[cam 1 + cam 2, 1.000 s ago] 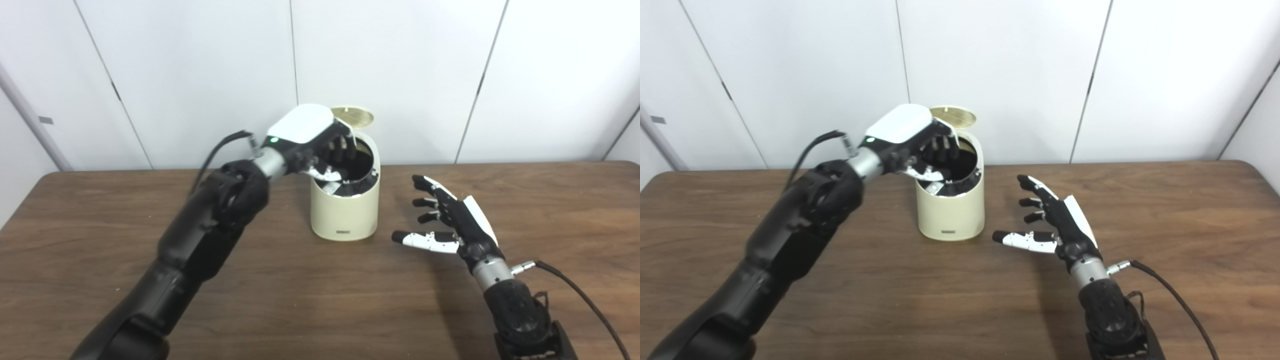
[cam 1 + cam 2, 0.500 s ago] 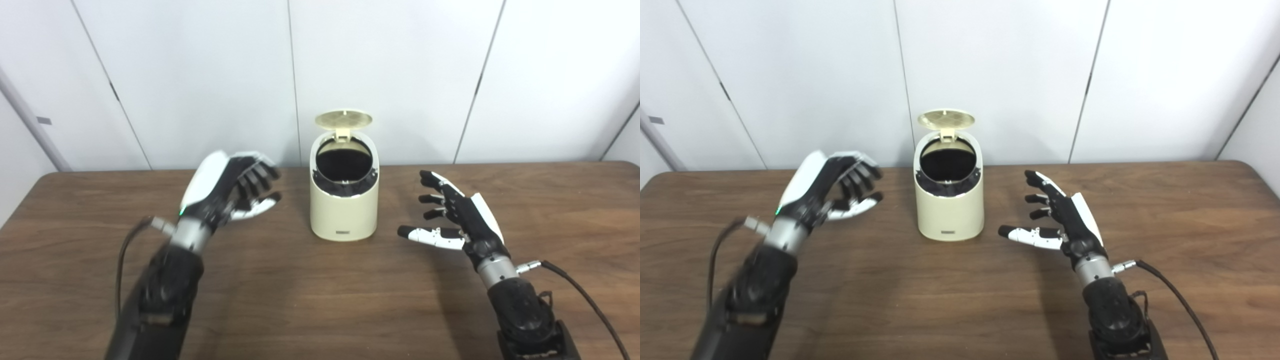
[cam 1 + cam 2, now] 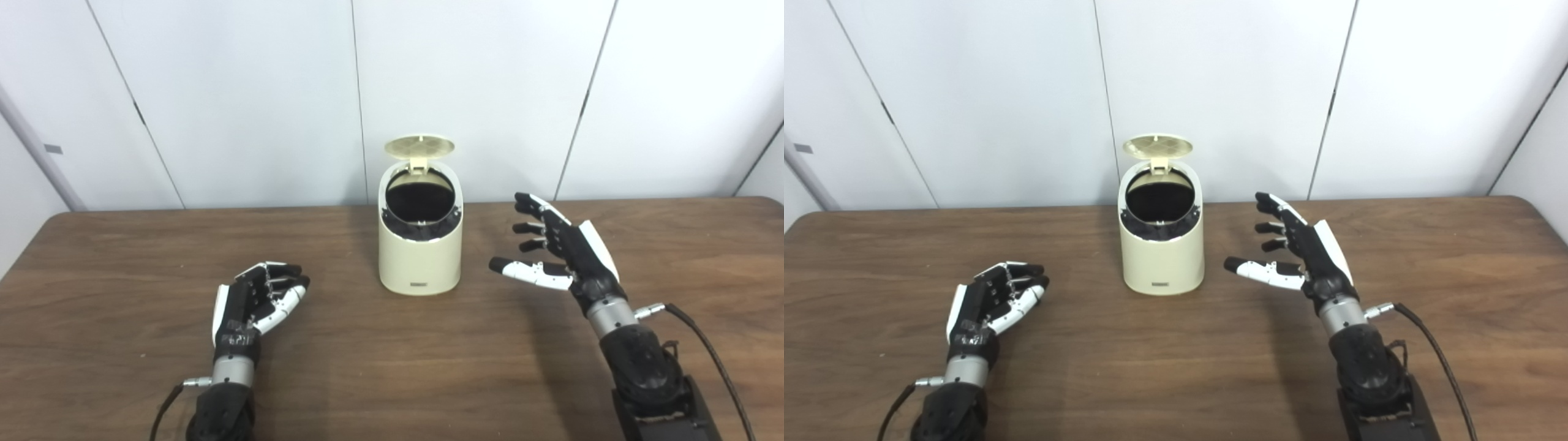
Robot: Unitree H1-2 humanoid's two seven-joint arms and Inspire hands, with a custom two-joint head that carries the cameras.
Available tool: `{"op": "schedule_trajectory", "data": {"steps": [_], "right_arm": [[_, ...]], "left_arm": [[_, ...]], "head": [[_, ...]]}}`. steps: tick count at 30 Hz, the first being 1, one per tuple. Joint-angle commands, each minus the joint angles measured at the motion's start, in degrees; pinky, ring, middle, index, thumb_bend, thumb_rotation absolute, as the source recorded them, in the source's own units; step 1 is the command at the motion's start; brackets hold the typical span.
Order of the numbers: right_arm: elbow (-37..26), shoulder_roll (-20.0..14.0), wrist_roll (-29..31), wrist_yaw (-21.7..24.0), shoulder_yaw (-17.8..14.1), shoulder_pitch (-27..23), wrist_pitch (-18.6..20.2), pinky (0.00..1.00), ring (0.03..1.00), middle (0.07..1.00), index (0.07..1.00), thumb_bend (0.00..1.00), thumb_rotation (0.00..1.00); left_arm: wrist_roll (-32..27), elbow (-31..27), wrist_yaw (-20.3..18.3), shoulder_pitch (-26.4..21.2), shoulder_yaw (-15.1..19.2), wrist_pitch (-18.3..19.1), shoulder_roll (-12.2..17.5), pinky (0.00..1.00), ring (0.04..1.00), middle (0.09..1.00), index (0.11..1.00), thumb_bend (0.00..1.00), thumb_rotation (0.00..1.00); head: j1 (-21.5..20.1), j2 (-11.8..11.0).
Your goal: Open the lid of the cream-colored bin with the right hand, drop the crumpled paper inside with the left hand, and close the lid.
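Observation:
The cream-colored bin (image 3: 419, 257) stands in the middle of the table, its round lid (image 3: 419, 146) tipped up and back. The mouth is open and dark inside; no crumpled paper shows anywhere. My left hand (image 3: 256, 302) is low over the table, well to the front left of the bin, fingers loosely curled and empty. My right hand (image 3: 560, 254) hovers to the right of the bin, a little apart from it, fingers spread and empty.
The wooden table (image 3: 380, 367) runs across the whole view, with white wall panels (image 3: 245, 92) behind it. A black cable (image 3: 704, 349) trails from my right wrist.
My left hand has pulled out of the bin's mouth, swung back left and dropped down to the table. My right hand has risen a little toward the bin. The lid stays up.

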Motion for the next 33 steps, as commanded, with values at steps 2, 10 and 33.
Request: {"op": "schedule_trajectory", "data": {"steps": [2, 10, 33], "right_arm": [[-1.6, -0.6, 0.3, -0.2, -0.1, -2.7, -2.3, 0.62, 0.776, 0.879, 0.874, 0.66, 0.36], [0.2, -0.7, 0.0, -0.9, 0.4, -2.8, -5.2, 0.66, 0.784, 0.872, 0.867, 0.67, 0.37], [-1.5, -4.4, -8.8, 3.2, 6.1, -11.3, -5.8, 0.77, 0.879, 0.913, 0.903, 0.69, 0.39]], "left_arm": [[0.0, 0.5, 0.5, -1.1, -1.0, -2.0, 0.7, 0.48, 0.591, 0.670, 0.498, 0.50, 0.06], [0.9, 2.2, 0.8, -1.2, -3.0, -5.0, 2.2, 0.53, 0.614, 0.678, 0.498, 0.50, 0.06], [1.3, 2.4, 1.0, -1.5, -4.5, -4.7, 3.1, 0.52, 0.616, 0.683, 0.498, 0.50, 0.06]], "head": [[-0.4, -1.6], [-1.3, -5.0], [-1.4, -4.0]]}}
